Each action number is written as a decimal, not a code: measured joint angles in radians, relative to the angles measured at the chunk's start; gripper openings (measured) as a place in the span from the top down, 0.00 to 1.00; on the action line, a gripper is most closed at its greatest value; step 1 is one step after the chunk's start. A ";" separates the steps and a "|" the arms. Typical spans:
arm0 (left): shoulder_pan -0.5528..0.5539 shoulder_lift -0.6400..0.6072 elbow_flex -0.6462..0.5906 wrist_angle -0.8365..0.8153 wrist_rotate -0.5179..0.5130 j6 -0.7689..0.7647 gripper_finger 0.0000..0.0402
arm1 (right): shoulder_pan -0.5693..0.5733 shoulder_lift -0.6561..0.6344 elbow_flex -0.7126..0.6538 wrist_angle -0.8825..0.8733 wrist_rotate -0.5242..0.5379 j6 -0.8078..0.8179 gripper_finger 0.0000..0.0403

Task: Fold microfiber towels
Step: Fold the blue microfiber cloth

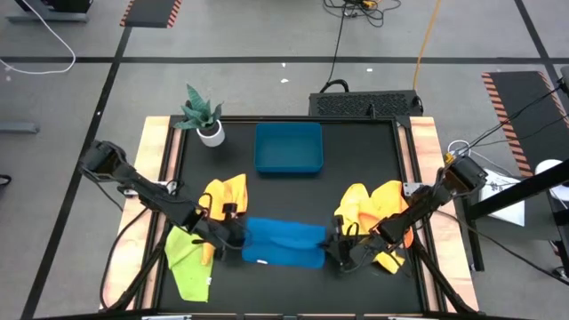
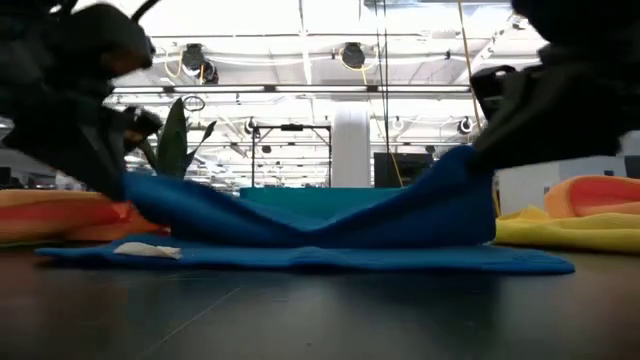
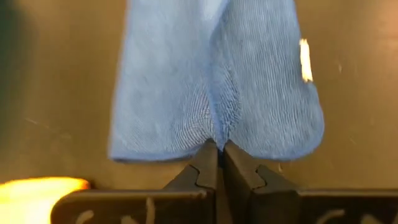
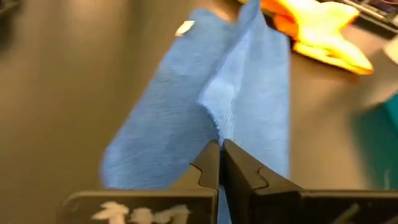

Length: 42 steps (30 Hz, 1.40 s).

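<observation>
The blue towel (image 1: 283, 243) lies near the front edge of the surface (image 1: 356, 160), about in the middle between the left and right edges. The left claw (image 1: 238, 236) is closed on the left end of this towel, and the right claw (image 1: 331, 245) is closed on its right end. In each wrist view the two fingers press together with a pinch of blue cloth between them. In the low view both gripped ends are lifted above the surface, the cloth sags down between them, and a lower layer lies flat.

The blue tray (image 1: 288, 148) stands near the back edge, and nothing shows inside it. A small potted plant (image 1: 204, 116) stands at the back left corner.

A yellow and orange towel (image 1: 224, 197) lies just behind the left claw. A lime green towel (image 1: 188, 260) lies at the front left corner. A second heap of yellow and orange towels (image 1: 378, 209) lies by the right edge, partly under the right arm.
</observation>
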 joint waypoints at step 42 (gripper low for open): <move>0.322 -0.101 0.001 -0.069 -0.068 0.256 0.96 | -0.179 -0.313 -0.399 0.399 0.060 0.211 1.00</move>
